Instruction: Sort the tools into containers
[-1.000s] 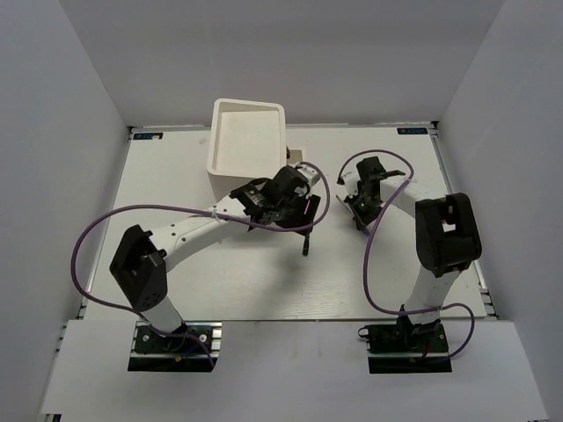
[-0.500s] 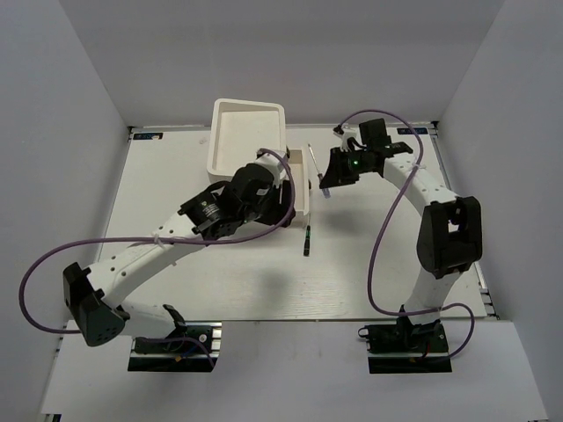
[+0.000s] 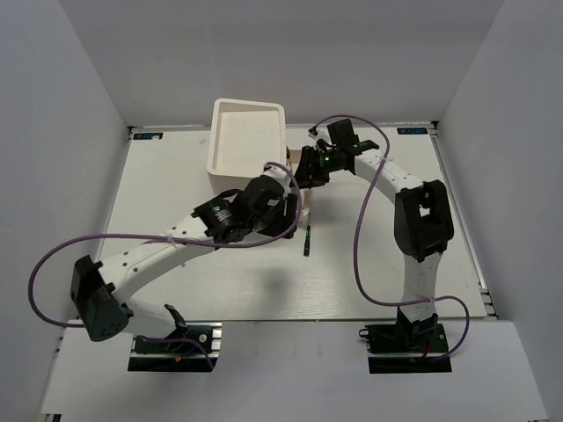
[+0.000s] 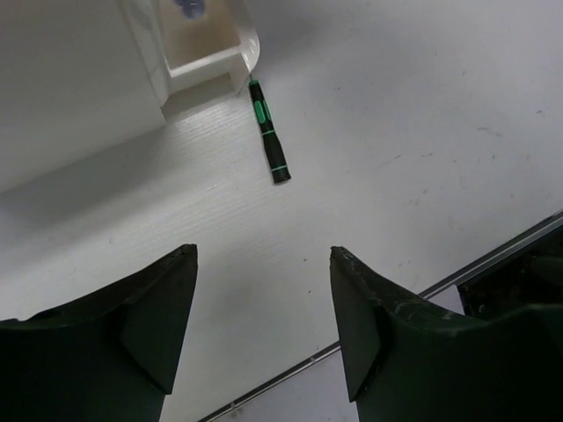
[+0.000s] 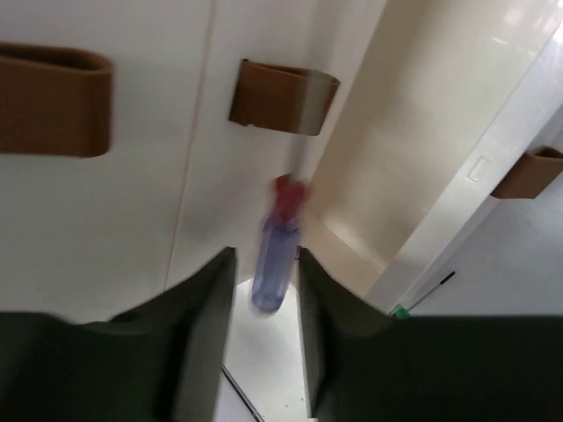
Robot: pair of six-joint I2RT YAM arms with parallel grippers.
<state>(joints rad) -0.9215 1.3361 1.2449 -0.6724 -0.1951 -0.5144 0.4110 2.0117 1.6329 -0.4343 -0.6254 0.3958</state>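
My right gripper hangs over an open white drawer of the containers, jaws parted. A blue-handled screwdriver with a red collar sits blurred between the fingers, its shaft pointing away along the drawer fronts. From above, the right gripper is by the tall white box, beside its drawer side. A thin dark-green screwdriver lies on the table just in front of the drawer's corner, also seen from above as the screwdriver. My left gripper is open and empty above the table, short of that screwdriver.
Brown knobs mark shut drawers on the box's side. The left arm lies across the box's front corner. The table's near edge with a dark rail runs close to the left gripper.
The right gripper moved left over the open drawer and its jaws parted around the blue screwdriver. The left arm swung out, drawing the drawer open, then settled by it.
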